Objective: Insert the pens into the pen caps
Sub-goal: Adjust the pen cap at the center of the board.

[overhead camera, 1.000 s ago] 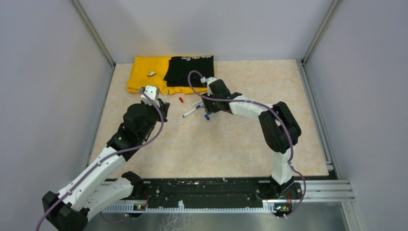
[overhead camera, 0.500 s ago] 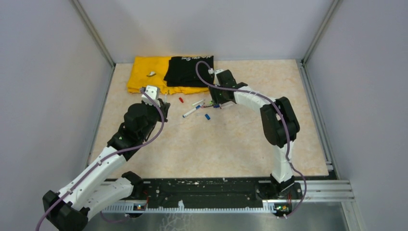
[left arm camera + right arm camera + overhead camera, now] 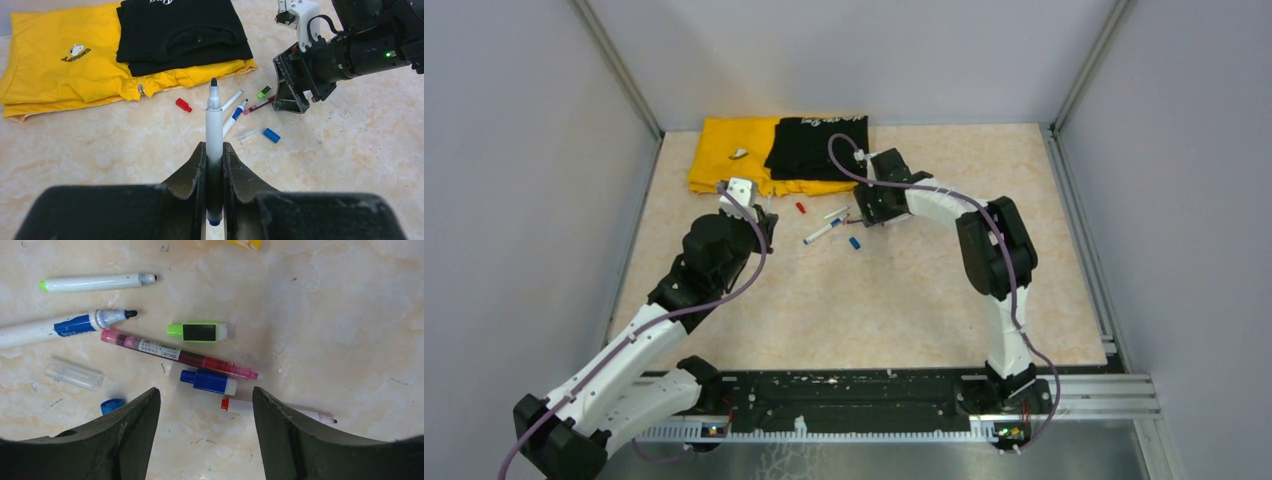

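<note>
Top external view: a black rail (image 3: 854, 395) carries both arm bases at the near edge of a beige marbled table (image 3: 874, 310), shut in by grey walls (image 3: 524, 150) on three sides, with aluminium posts (image 3: 619, 65) in the far corners. From the left wrist, the left gripper (image 3: 214, 167) is clamped narrow on a black-tipped pen (image 3: 214, 120), whose white barrel sticks straight out between the jaws with its tip toward the shirts. Beyond it on the table lie a clear cap (image 3: 247, 134), a blue cap (image 3: 271, 135) and a red cap (image 3: 183, 104). The right gripper (image 3: 205, 392) hangs over the cluster with its jaws wide apart and nothing between them. Below it lie a red-ended pen (image 3: 280, 411), a blue-and-white cap (image 3: 210, 381) just beside a maroon pen (image 3: 175, 355), a green cap (image 3: 197, 332), a blue-banded pen (image 3: 50, 329) and a green-ended pen (image 3: 95, 282). Farthest, a black shirt (image 3: 185, 30) lies folded on a yellow shirt (image 3: 65, 70) by the back wall. The cluster sits well apart from both side walls, with a broad stretch of table between it and the rail.
</note>
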